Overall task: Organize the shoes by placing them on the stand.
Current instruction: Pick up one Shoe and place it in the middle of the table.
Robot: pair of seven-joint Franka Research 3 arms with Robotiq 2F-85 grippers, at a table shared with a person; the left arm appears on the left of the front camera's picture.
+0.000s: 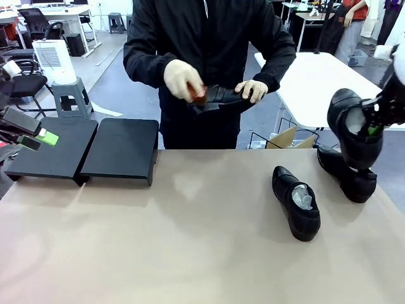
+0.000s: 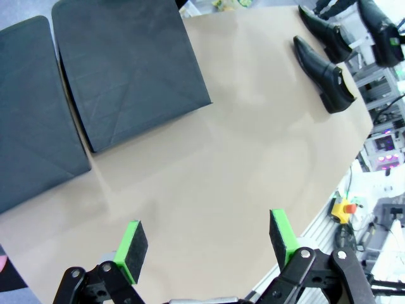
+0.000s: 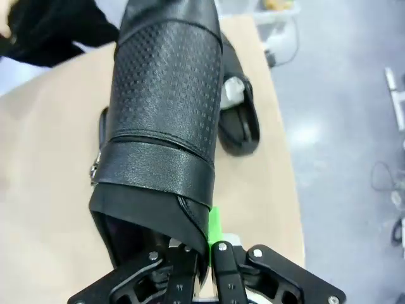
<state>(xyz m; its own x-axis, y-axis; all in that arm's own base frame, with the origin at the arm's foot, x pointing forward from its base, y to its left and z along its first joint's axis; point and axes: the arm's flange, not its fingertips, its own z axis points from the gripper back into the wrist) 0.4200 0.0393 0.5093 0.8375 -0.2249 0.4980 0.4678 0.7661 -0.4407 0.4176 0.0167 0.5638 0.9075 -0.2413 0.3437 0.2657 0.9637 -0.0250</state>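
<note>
My right gripper point(image 1: 373, 126) is shut on the collar of a black glossy shoe point(image 1: 350, 130) and holds it in the air at the table's right edge. In the right wrist view that shoe point(image 3: 168, 107) hangs toe-away from the shut gripper point(image 3: 207, 250). A second shoe point(image 1: 347, 172) lies on the table just below it. A third shoe point(image 1: 296, 202), stuffed with white paper, lies right of centre. Across the table, the person's hands point(image 1: 183, 79) hold another shoe point(image 1: 221, 98). The black two-section stand point(image 1: 120, 151) sits at the far left. My left gripper point(image 1: 39, 138) hovers open over bare table on the near side of the stand, with nothing between its fingers point(image 2: 132, 250).
A white side table point(image 1: 316, 82) stands behind the right corner, with an open cardboard box point(image 1: 288, 138) beside it. A stool with a white appliance point(image 1: 66, 95) is beyond the stand. A red button on a yellow box point(image 2: 347, 208) sits at the near table edge.
</note>
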